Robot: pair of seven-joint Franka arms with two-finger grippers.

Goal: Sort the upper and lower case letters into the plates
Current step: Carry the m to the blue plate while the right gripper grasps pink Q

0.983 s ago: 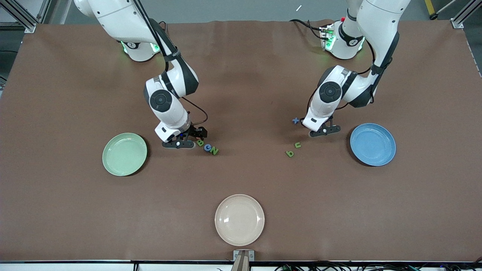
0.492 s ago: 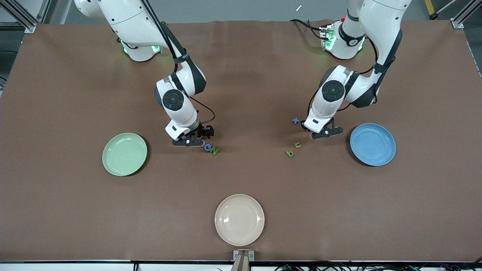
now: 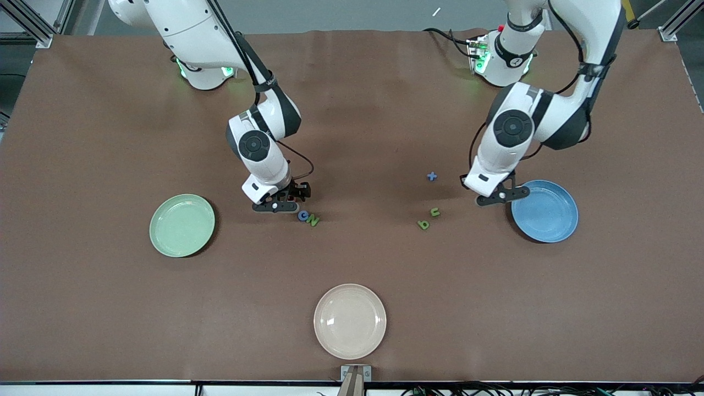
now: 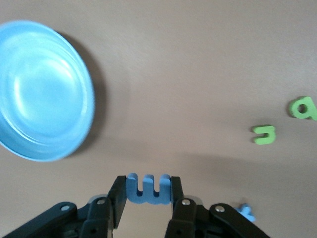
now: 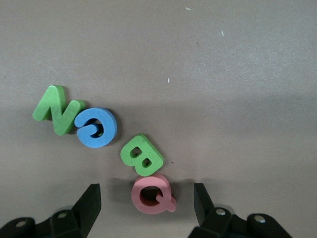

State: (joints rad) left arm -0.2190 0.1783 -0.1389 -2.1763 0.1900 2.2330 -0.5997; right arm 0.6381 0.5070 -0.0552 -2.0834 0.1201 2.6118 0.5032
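My left gripper (image 4: 148,196) is shut on a blue three-pronged small letter (image 4: 148,188) and holds it above the table beside the blue plate (image 3: 544,210), which also shows in the left wrist view (image 4: 39,89). On the table lie a green u (image 3: 435,212), a green b (image 3: 423,224) and a blue t (image 3: 432,176). My right gripper (image 5: 147,201) is open and low, with its fingers on either side of a red Q (image 5: 151,194). A green B (image 5: 142,154), a blue G (image 5: 96,127) and a green N (image 5: 57,110) lie in a row beside the Q. The pale green plate (image 3: 182,225) holds nothing.
A cream-white plate (image 3: 350,320) sits near the table's front edge, nearest the front camera. In the front view the right hand (image 3: 278,201) hides the Q and the B. The brown table (image 3: 352,110) has a few letters on it between the arms.
My left gripper has moved with the blue letter from near the blue t to the blue plate's rim. My right gripper slid toward the capital letters and now covers the green B in the front view.
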